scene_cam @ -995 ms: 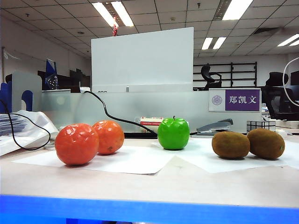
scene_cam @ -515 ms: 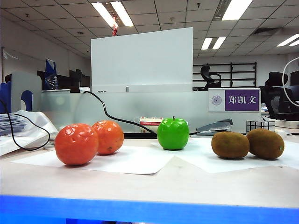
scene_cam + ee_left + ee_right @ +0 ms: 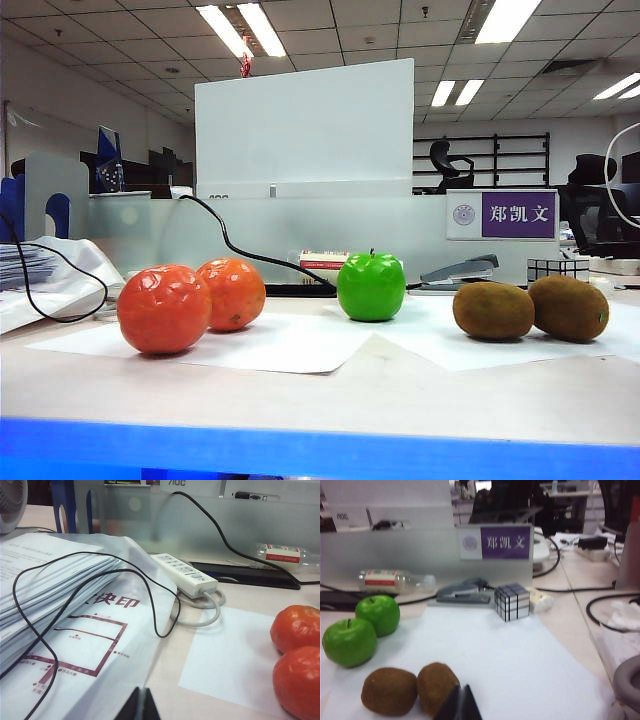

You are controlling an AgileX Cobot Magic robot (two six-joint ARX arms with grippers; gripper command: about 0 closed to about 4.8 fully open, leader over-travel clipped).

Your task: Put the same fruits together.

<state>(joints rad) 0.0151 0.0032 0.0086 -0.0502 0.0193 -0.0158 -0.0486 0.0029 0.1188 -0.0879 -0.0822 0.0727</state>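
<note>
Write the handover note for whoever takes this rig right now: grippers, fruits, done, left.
Left gripper: shut, empty, low over the papers, off to the side of the oranges.
Right gripper: shut, empty, well back from the kiwis.
Fruits: two oranges side by side on the left; two kiwis side by side on the right; green apples paired in the middle, the exterior view showing only one.
Done: all three kinds appear grouped on the white paper sheets.
Left: apparently nothing to move; confirm and park.
</note>
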